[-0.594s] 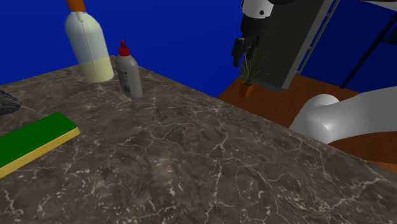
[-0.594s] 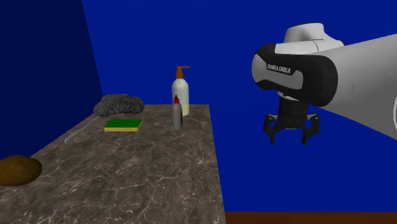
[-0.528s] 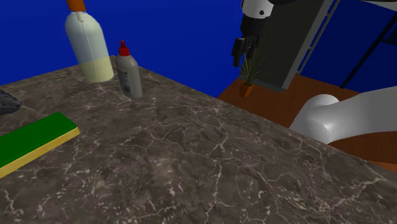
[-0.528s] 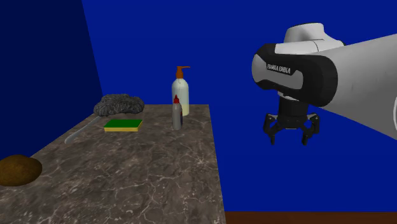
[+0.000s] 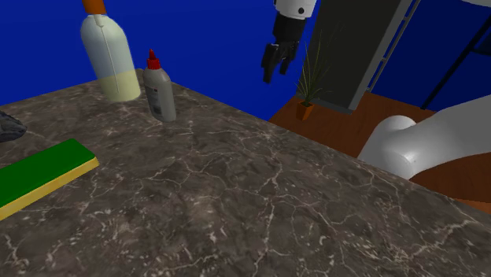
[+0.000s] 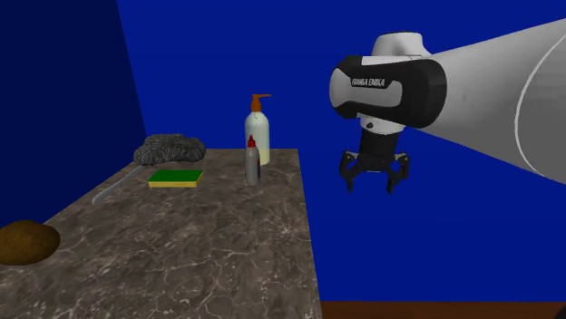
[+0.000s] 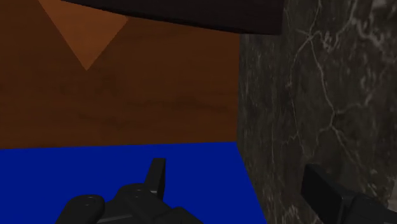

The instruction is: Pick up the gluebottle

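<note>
The glue bottle is small and grey with a red cap; it stands upright near the marble table's far edge, right beside a larger white pump bottle. In the second exterior view the glue bottle stands in front of that pump bottle. My black gripper hangs open in the air off the table's edge, well to the shoulder view's right of the glue bottle, holding nothing. The gripper points downward beyond the table's side. In the wrist view its fingers stand apart above the table's edge and the floor.
A green and yellow sponge lies on the marble table. A grey lumpy object and a brown round object also sit on the table. A potted plant and a dark panel stand on the wooden floor beyond.
My gripper has moved toward the table and the glue bottle, to the left in both exterior views. The bottles and sponge have not moved.
</note>
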Controlling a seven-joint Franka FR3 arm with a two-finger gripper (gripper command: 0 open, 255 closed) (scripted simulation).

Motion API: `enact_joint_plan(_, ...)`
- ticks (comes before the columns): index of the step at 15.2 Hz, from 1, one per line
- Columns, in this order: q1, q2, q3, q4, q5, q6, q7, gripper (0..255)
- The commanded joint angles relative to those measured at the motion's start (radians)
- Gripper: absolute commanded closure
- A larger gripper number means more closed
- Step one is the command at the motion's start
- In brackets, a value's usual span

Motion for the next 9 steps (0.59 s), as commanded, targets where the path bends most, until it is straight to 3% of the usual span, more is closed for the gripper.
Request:
enact_joint_plan(1, 0.022, 0.027, 0.016, 0.019, 0.033, 0.025, 0.005, 0)
enact_joint_plan(9, 0.101, 0.16, 0.086, 0.143, 0.144, 0.114, 0.025, 0)
